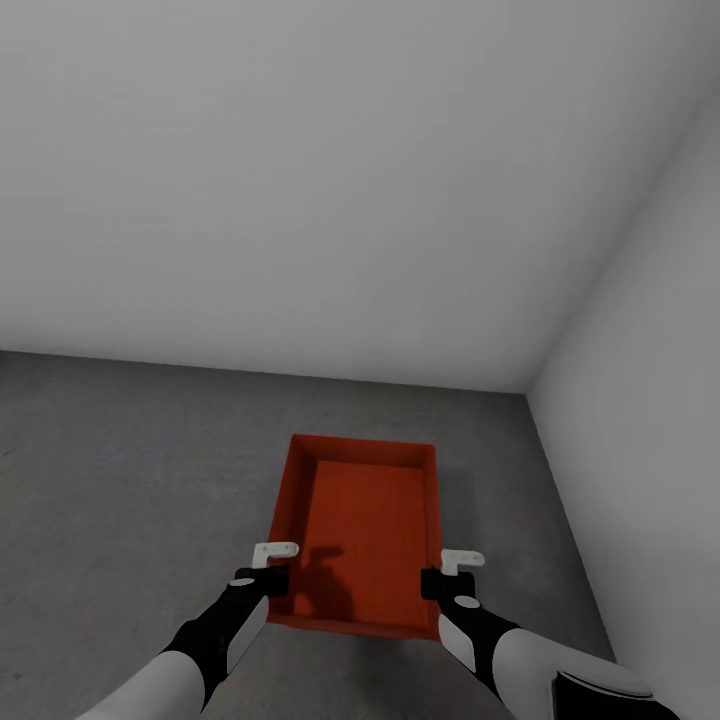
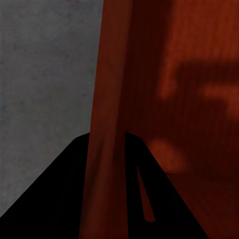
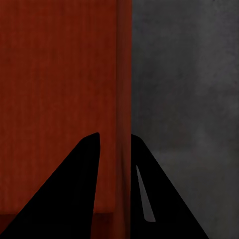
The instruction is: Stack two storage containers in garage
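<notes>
One orange-red storage container [image 1: 362,530] is seen low over the dark grey floor [image 1: 120,480] near the garage's wall corner. Its left wall is pinched between the left gripper [image 1: 268,572] jaws (nearly closed), its right wall likewise by the right gripper [image 1: 445,575].

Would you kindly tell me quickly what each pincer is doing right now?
Left pincer: shut on the storage container, left wall.
Right pincer: shut on its right wall.
</notes>
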Available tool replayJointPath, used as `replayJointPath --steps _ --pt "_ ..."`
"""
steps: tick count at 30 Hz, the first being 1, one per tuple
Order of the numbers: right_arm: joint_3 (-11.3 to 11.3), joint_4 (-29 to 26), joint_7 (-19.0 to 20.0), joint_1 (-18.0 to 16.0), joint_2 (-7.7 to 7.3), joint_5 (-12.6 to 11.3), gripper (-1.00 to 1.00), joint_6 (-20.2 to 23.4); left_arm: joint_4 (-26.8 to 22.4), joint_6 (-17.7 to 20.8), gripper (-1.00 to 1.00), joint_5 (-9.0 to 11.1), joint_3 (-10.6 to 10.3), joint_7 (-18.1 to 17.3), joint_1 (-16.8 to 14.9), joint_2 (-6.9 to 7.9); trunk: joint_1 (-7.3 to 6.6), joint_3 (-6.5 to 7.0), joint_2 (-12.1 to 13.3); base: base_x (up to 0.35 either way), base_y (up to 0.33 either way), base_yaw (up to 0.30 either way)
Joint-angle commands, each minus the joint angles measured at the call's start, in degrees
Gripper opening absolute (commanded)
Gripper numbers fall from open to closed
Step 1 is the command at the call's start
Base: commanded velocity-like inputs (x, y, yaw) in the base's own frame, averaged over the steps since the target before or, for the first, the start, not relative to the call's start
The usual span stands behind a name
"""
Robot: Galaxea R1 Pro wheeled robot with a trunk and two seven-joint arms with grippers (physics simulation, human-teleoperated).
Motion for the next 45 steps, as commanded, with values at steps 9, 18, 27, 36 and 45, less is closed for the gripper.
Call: replayJointPath --steps 9,18,27,36,45 --pt "0.6 1.4 -0.2 0.0 -1.47 -0.5 -1.00 0.0 -1.9 0.3 -1.00 1.5 0.7 0.7 -0.1 0.12 1.98 -1.67 -3.7 0.000 0.000 0.000" --pt "0.7 1.4 -0.2 0.0 -1.45 -0.5 -1.00 0.0 -1.9 0.3 -1.00 1.6 0.7 0.7 -0.1 0.12 2.64 -2.21 -4.9 0.000 0.000 0.000" --pt "0.7 1.4 -0.2 0.0 -1.47 -0.5 -1.00 0.0 -1.9 0.3 -1.00 1.6 0.7 0.7 -0.1 0.12 2.64 -2.21 -4.9 0.000 0.000 0.000" --pt "0.7 1.4 -0.2 0.0 -1.44 -0.5 -1.00 0.0 -1.9 0.3 -1.00 1.6 0.7 0.7 -0.1 0.12 3.08 -2.57 -5.7 0.000 0.000 0.000" --pt "0.7 1.4 -0.2 0.0 -1.38 -0.5 -1.00 0.0 -1.9 0.3 -1.00 1.6 0.7 0.7 -0.1 0.12 5.06 -4.19 -9.3 0.000 0.000 0.000"
